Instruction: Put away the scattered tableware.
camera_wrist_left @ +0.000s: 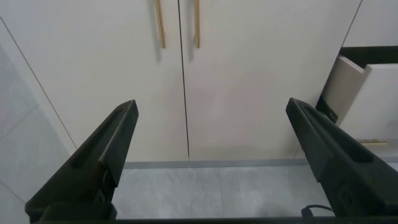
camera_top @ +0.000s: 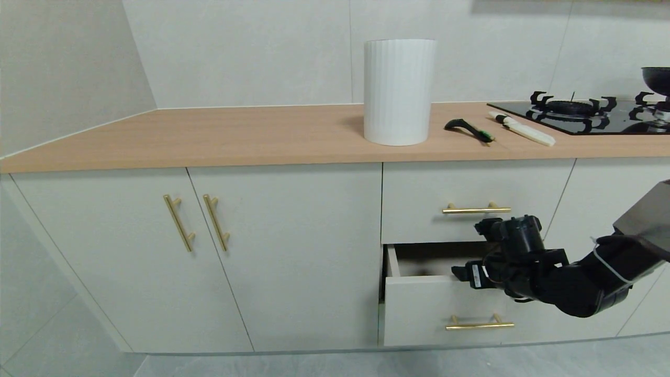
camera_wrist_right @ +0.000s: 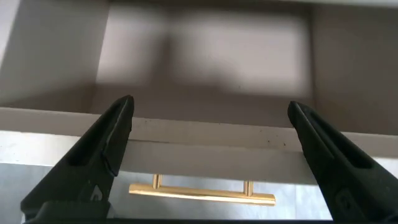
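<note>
A black-handled peeler with a green part (camera_top: 468, 128) and a white knife (camera_top: 522, 129) lie on the wooden countertop (camera_top: 235, 136), just right of a tall white ribbed container (camera_top: 399, 91). Below them the lower drawer (camera_top: 419, 298) is pulled out and its inside looks empty. My right gripper (camera_top: 466, 275) hovers over that drawer's front edge (camera_wrist_right: 205, 134), open (camera_wrist_right: 210, 109), with nothing between its fingers. My left gripper (camera_wrist_left: 211, 109) is open too, held low facing the double cabinet doors (camera_wrist_left: 183, 74) near the floor.
A black gas hob (camera_top: 586, 112) with a dark pot (camera_top: 657, 78) occupies the counter's right end. The upper drawer (camera_top: 473, 201) is closed. Brass handles (camera_top: 217, 222) stick out from the cabinet doors. The open drawer's handle (camera_wrist_right: 202, 194) lies below my right gripper.
</note>
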